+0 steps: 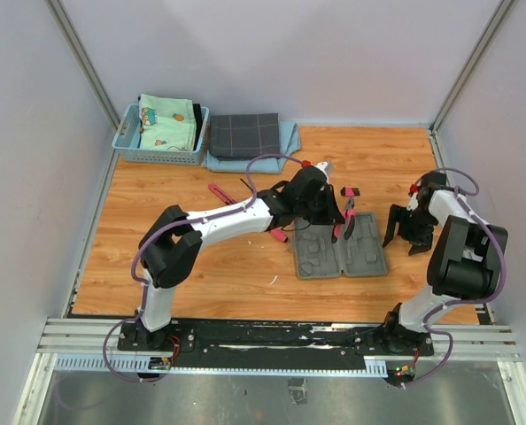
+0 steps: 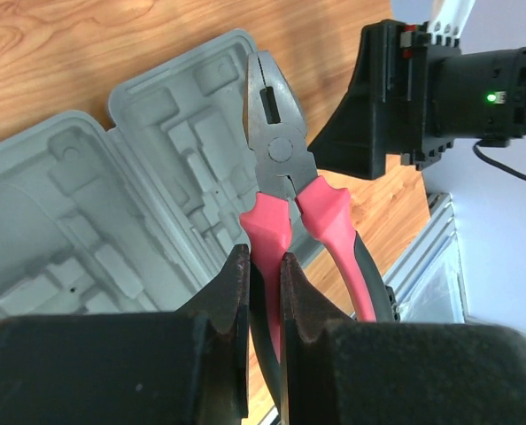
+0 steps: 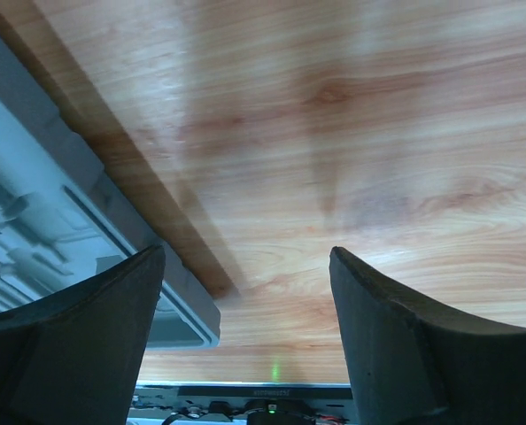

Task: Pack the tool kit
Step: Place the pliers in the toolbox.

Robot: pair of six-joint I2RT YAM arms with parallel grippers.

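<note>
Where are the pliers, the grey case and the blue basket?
pliers (image 2: 281,152): left wrist view, metal pivot.
grey case (image 1: 321,257): top external view, left half's inside.
blue basket (image 1: 157,156): top external view, front wall.

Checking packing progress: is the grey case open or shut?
Open. The case lies spread flat, both halves' moulded slots showing; the left gripper holds the pliers above it.
</note>
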